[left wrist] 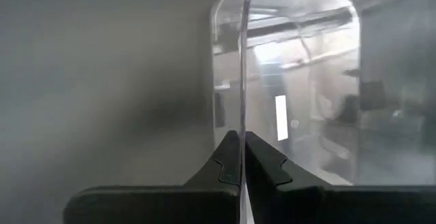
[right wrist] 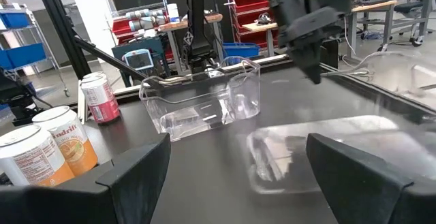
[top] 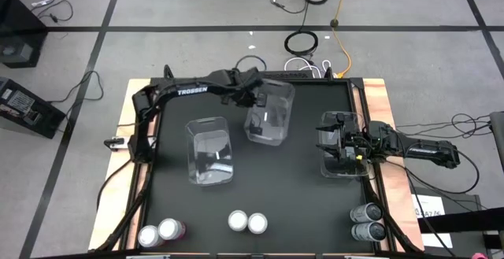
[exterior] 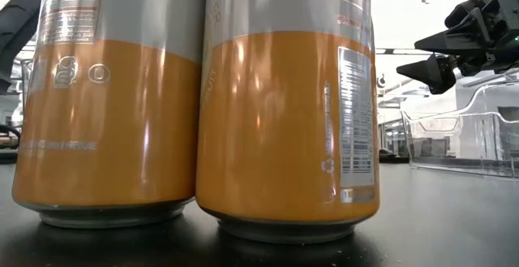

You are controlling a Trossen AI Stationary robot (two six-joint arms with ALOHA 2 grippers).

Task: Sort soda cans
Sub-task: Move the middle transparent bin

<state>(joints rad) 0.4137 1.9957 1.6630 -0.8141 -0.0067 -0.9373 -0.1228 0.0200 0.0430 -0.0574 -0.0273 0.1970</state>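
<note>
High view shows all six soda cans standing along the near edge of the black table [top: 260, 164], none yet in a bin: the two pink cans [top: 160, 232] as a touching pair toward the left corner, the two orange cans [top: 247, 222] side by side in the middle, and the two grey cans [top: 367, 221] as a pair toward the right corner. Three clear plastic bins sit farther back on the mat, and all three look to hold no can. The left gripper [top: 258, 99] is pinched tight on the rim wall of the far bin [top: 270, 113], which appears tilted; the left wrist view confirms this, with that clear wall running straight down between the closed dark fingers [left wrist: 228, 161]. The left bin [top: 210, 150] stands apart, nearer the cans. The right gripper [top: 340, 143] hovers over the right bin [top: 343, 164] with its jaws spread wide and nothing between them; its own camera looks out across the table between the parted fingers. I judge the sorting proper has not begun: the arms seem occupied with placing the bins, and every can is left to be picked up and dropped by colour into a container.
</note>
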